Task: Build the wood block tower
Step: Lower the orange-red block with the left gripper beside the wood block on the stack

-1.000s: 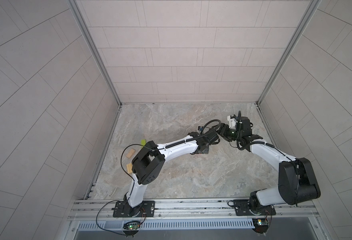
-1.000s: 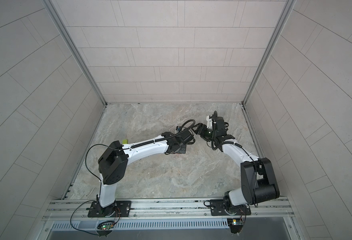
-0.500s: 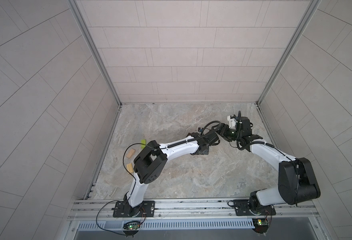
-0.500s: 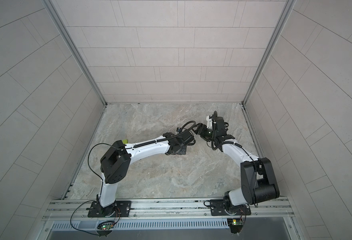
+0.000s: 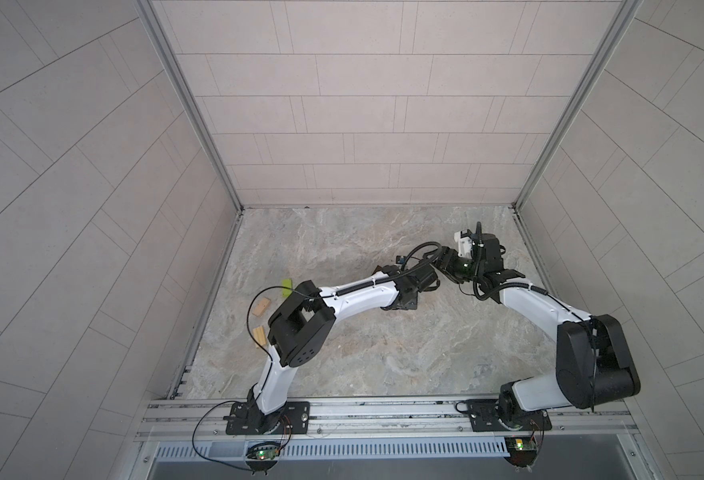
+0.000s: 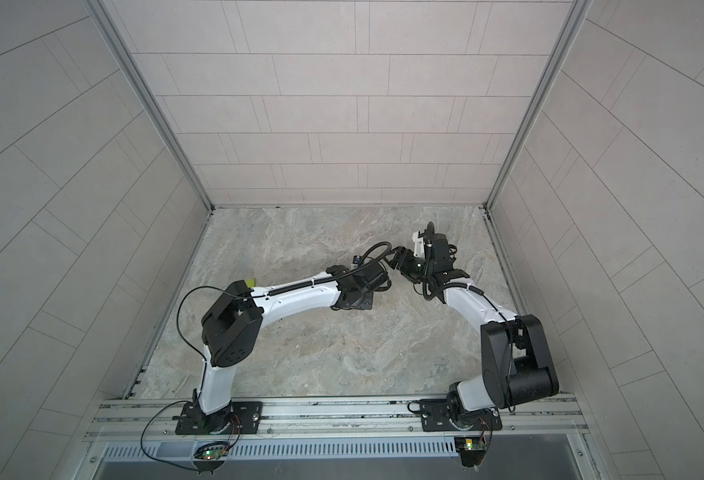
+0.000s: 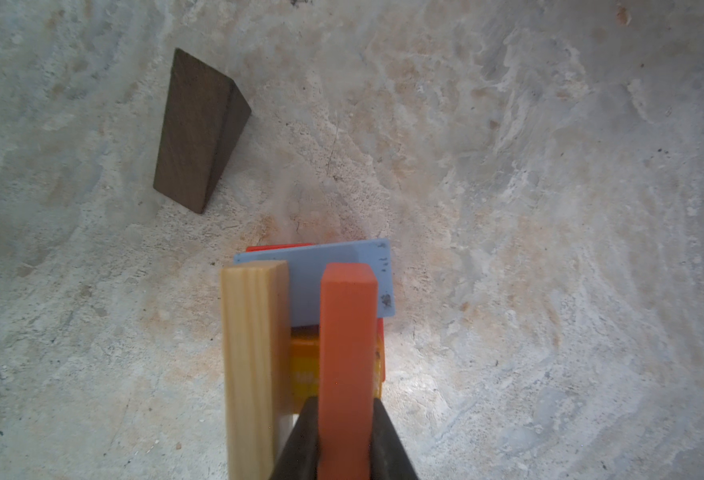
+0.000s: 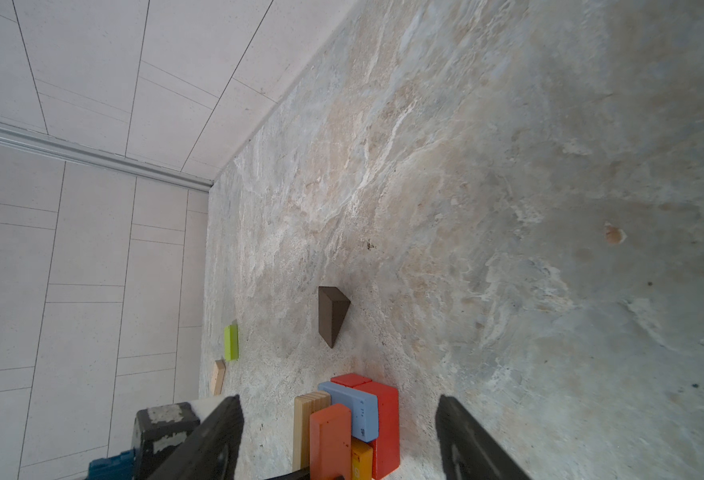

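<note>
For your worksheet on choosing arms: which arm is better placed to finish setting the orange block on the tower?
Left, probably: the left gripper is shut on the orange block over the tower; the right gripper is open, holding nothing.

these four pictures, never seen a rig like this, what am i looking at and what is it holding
Two robot arms are bolted to a rail at the edge of a stone-patterned table. Two pictures look down from above; the other two come from a camera on each wrist. The left gripper has its fingers shut on an orange block, at the top of a small tower beside a tan block. The right gripper is open, clear of the tower. A brown block, a green block and two loose tan blocks lie apart.
</note>
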### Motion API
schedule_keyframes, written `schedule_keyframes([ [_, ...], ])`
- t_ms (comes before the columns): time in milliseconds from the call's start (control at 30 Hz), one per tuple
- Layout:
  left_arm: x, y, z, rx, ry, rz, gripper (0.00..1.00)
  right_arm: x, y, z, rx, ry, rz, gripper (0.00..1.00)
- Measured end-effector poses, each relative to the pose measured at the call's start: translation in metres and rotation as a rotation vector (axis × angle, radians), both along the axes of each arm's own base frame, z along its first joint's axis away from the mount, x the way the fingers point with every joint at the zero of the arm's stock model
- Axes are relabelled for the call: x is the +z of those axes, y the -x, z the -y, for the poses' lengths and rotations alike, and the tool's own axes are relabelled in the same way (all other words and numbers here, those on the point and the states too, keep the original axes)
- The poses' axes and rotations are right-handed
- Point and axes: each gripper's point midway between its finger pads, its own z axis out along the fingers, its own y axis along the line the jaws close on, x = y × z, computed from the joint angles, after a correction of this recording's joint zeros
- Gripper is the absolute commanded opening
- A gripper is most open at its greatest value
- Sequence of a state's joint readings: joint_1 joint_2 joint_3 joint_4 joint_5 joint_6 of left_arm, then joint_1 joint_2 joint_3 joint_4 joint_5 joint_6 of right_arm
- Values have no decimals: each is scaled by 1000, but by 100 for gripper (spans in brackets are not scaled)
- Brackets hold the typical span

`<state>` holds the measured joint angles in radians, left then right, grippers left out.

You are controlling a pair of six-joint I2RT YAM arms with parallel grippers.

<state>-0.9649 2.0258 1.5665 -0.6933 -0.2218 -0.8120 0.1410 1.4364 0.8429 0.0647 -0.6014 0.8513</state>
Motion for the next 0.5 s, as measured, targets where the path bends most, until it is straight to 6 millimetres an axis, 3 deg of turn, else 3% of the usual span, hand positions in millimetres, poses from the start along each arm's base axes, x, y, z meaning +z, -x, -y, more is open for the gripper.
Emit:
schedule_keyframes([
  [500, 5, -2, 3, 0, 11, 8, 28, 1, -1, 0, -2, -3, 5, 74],
])
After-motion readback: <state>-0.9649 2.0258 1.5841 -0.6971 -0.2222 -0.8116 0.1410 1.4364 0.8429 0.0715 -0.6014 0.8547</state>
